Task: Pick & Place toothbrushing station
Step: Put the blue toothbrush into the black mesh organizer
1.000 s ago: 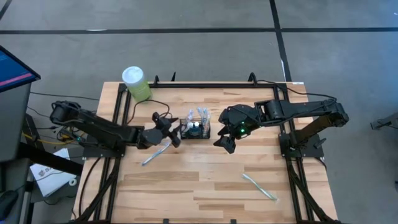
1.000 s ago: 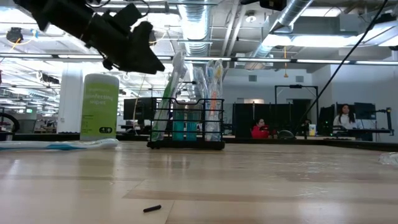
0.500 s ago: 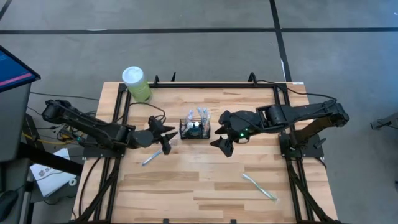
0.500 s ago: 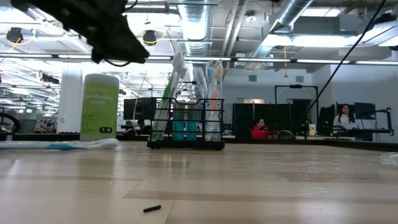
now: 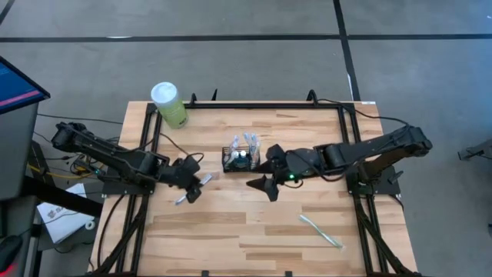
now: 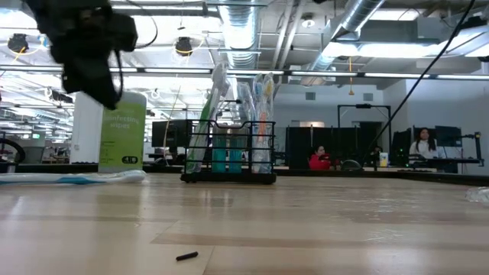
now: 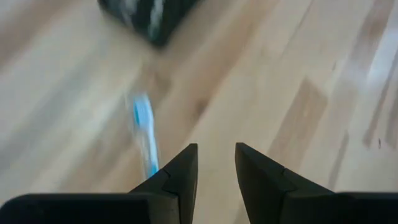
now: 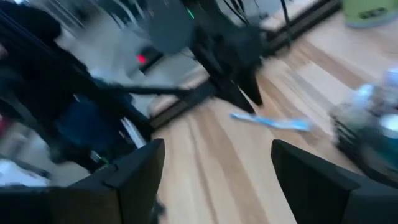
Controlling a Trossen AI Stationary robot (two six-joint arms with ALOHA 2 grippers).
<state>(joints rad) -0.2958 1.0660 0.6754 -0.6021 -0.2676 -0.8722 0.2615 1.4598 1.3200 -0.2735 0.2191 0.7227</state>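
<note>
The toothbrushing station (image 5: 241, 159), a small black wire-mesh caddy with upright brushes in it, stands on its base at mid-table (image 6: 229, 149). A blue toothbrush (image 5: 204, 180) lies flat on the wood to its left (image 7: 144, 134). My left gripper (image 5: 194, 188) hangs tilted down over that brush, its fingers (image 7: 216, 155) a narrow gap apart with nothing between them. My right gripper (image 5: 261, 187) hovers just near and right of the caddy, wide open (image 8: 217, 146) and empty.
A green canister (image 5: 169, 104) with a white lid stands at the far left corner (image 6: 122, 130). A pale toothbrush (image 5: 319, 231) lies near the right front. A small dark scrap (image 6: 186, 256) lies near the front edge. Black frame rails run along the left, right and far edges.
My left gripper has drawn back from the caddy toward the table's left and near edges and tipped downward over the blue toothbrush. My right gripper has moved toward the table's left and near edges, past the caddy's right side, staying wide open.
</note>
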